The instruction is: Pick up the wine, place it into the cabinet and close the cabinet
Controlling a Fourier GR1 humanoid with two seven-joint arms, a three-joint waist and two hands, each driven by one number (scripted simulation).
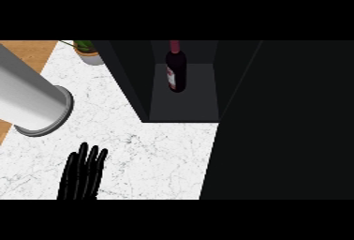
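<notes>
So, wine bottle (175, 70): it stands inside the cabinet, on the floor of the open compartment, near the back. The glass is dark, the neck is reddish, and a pale label shows on its left side. No hand touches it.
Cabinet (131, 75): it is dark and sits on the counter in the upper middle of the head view. Its front is open toward the robot, so the inside shows.
Dark panel (283, 122): a wide black surface fills the right side of the view, just beside the compartment. I cannot tell if it is the cabinet door.
Left hand (83, 173): it is at the lower left, over the counter and well apart from the cabinet. The fingers are straight and point up, and it holds nothing.
Right hand: it does not show in this view.
Counter (159, 154): white marble with thin grey veins.
Grey cylinder (34, 98): it is large, at the left edge above the left hand. I cannot tell what it is.
Potted plant (88, 50): it stands at the top, just left of the cabinet.
</notes>
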